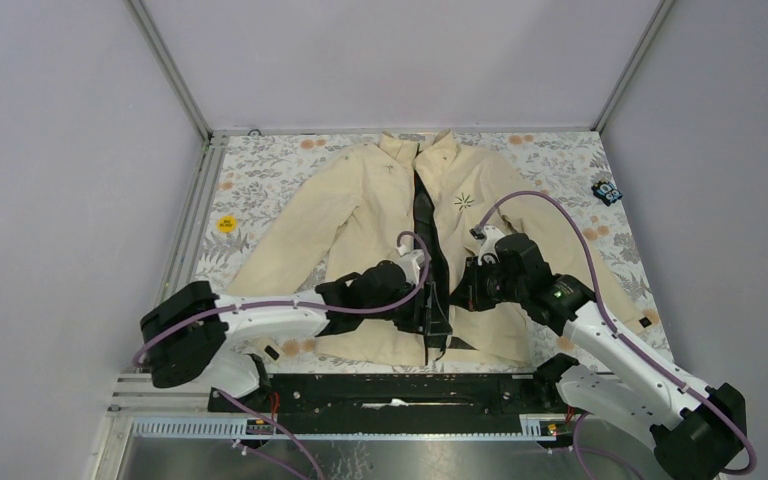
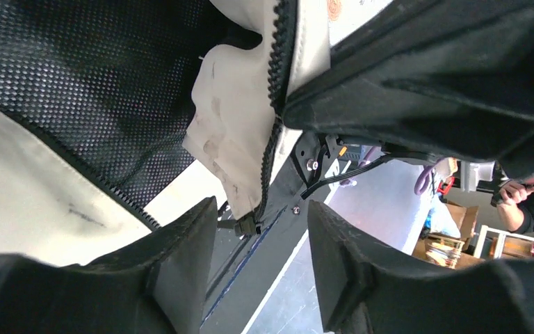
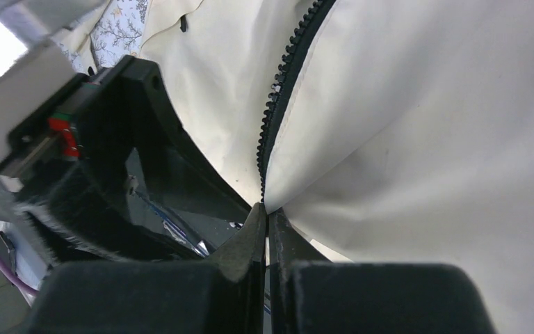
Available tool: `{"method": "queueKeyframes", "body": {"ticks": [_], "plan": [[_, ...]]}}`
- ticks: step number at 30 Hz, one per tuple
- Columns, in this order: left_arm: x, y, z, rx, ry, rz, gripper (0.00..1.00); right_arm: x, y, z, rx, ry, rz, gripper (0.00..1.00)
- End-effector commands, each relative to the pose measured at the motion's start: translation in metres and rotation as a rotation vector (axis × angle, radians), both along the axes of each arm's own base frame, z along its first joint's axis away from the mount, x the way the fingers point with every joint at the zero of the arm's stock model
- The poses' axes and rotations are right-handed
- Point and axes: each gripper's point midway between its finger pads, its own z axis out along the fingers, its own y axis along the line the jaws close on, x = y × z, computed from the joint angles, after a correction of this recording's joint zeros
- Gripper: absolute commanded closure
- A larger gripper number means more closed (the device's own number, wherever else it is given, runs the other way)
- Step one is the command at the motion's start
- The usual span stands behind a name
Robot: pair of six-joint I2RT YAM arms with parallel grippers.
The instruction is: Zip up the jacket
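The jacket lies flat on the flowered tabletop, collar at the far side, bottom edge toward the arm bases, sleeves spread to both sides. Its front is open. A narrow dark wedge of lining shows between the two halves from collar to bottom edge, so the zipper is not joined anywhere that I can see.

Both arms meet at the bottom edge, just beside each other. My right tool is clenched on the jacket's front edge, pinching the cloth partway along a row of teeth; the fabric fans out taut from that pinch. My left tool is released, fingers about half open. Between them hangs the lower end of a front edge with its teeth and a small dark end piece at the bottom. I can't tell whether that piece is the slider or the pin. It sits close to one finger, and I can't tell if it touches.

I judge I'm at the very start: lining up the two bottom ends, with nothing engaged yet. The next move calls for closing the left tool on that end piece or the tape just above it. Then I bring it to the other front edge so pin meets slider squarely. That needs fine alignment, because the cloth is limp and the ends may twist.
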Motion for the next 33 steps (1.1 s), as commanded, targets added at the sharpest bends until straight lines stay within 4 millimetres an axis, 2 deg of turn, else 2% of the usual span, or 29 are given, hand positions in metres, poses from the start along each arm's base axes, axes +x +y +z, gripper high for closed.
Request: {"method": "queueKeyframes", "body": {"ticks": [1,4,13,15,17,18,21,23,28,31,33], "plan": [[0.005,-0.028,0.032,-0.133,-0.025,-0.054,0.52,-0.002,0.003,0.010,0.032,-0.008,0.017,1.00],[0.005,-0.032,0.029,-0.144,-0.012,-0.057,0.62,-0.004,0.004,0.010,0.039,-0.002,0.021,1.00],[0.005,-0.042,0.021,-0.152,0.012,-0.071,0.78,-0.007,0.005,0.009,0.054,0.014,0.019,1.00],[0.005,-0.042,0.020,-0.152,0.013,-0.068,0.87,-0.006,0.005,0.009,0.057,0.015,0.015,1.00],[0.007,-0.040,0.019,-0.149,0.008,-0.060,0.99,-0.004,0.002,0.009,0.048,0.013,-0.010,1.00],[0.008,-0.039,0.019,-0.155,0.012,-0.057,1.00,-0.003,-0.001,0.007,0.034,0.022,-0.041,0.95],[0.008,-0.034,0.022,-0.212,0.046,-0.059,1.00,0.001,-0.016,0.001,-0.029,0.051,-0.140,0.63],[0.007,-0.031,0.023,-0.248,0.069,-0.067,1.00,0.000,-0.026,-0.004,-0.072,0.080,-0.200,0.49],[0.008,-0.023,0.014,-0.285,0.112,-0.070,1.00,-0.011,-0.035,-0.011,-0.070,0.117,-0.252,0.34],[0.008,-0.020,0.014,-0.308,0.132,-0.082,1.00,-0.020,-0.030,-0.006,0.000,0.123,-0.230,0.25],[0.005,-0.020,0.016,-0.328,0.132,-0.103,1.00,-0.031,-0.018,-0.006,0.081,0.139,-0.167,0.25]]}}
